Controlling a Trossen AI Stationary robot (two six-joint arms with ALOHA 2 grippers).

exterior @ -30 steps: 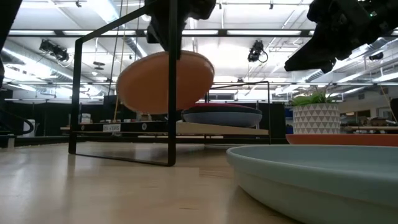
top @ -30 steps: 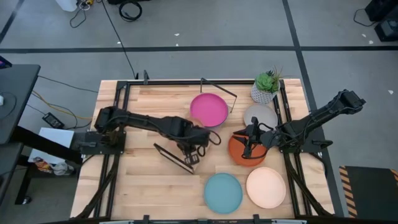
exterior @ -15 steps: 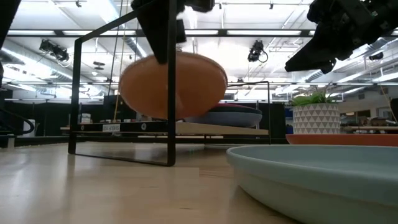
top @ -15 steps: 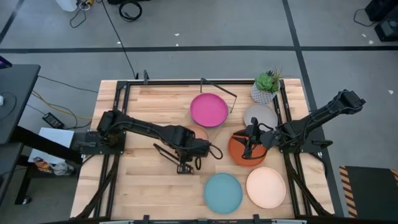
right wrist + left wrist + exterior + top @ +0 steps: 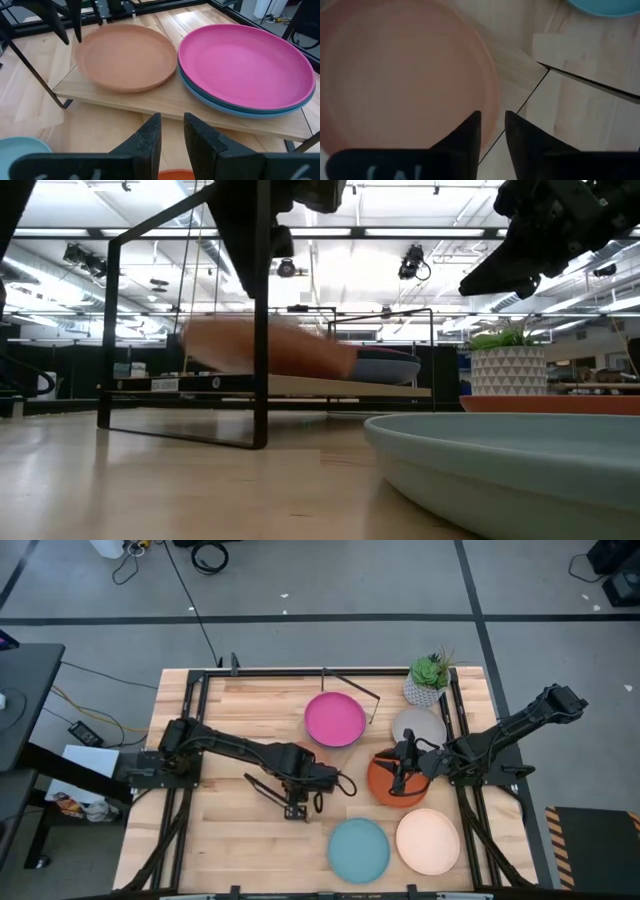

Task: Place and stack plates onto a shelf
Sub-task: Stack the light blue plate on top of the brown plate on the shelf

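**Tan plate landing on the shelf**

On the table (image 5: 220, 830), the shelf (image 5: 165, 102) is carrying a pink plate (image 5: 247, 65) over a blue one. The tan plate (image 5: 125, 55) — tilted and raised a second ago — is now lying beside them, directly under the nearer left hand (image 5: 492, 125), fingers parted slightly. The right hand (image 5: 171, 131) is waiting, slightly open, over the orange plate (image 5: 385, 790).
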